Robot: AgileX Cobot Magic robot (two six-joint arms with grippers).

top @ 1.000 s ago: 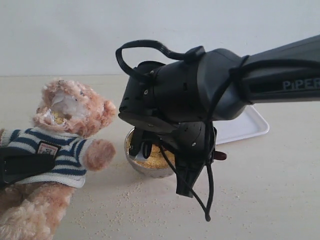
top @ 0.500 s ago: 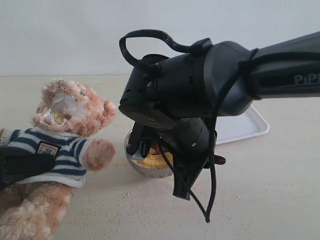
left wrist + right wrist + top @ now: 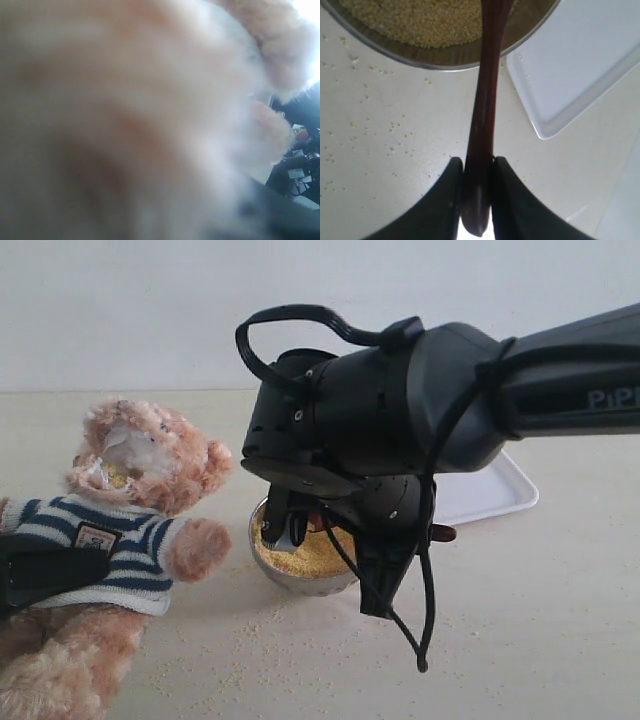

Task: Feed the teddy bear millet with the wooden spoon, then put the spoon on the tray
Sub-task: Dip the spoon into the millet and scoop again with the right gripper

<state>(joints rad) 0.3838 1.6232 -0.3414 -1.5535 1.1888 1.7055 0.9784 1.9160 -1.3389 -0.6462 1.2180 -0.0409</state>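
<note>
Wooden spoon (image 3: 482, 120) is what matters here, and its thin dark handle is pinched between the two black fingers of the right tool (image 3: 476, 165). The butt end pokes out behind them. The jaws are closed tight on the wood, with no gap on either side. From the grip, the handle runs over the rim of the metal bowl (image 3: 300, 583). Its scoop end is down among the millet (image 3: 298, 556), though the arm hides from me how much it has picked up. The white tray (image 3: 490, 495) lies just behind and to the side of the bowl, with nothing on it.

Off to the left, the teddy bear (image 3: 140, 465) leans back with its face turned up, away from the bowl. The left tool (image 3: 45, 575) lies across its striped shirt and seems to have it gripped round the middle. That arm's camera shows mostly fur.

I'd say this is the scooping step. More feeding and the put-down on the tray are both yet to come. Next, the spoon needs to come up level and travel across to the bear's muzzle. A tilt would spill grains, and plenty already lie scattered on the worktop (image 3: 520, 640).
</note>
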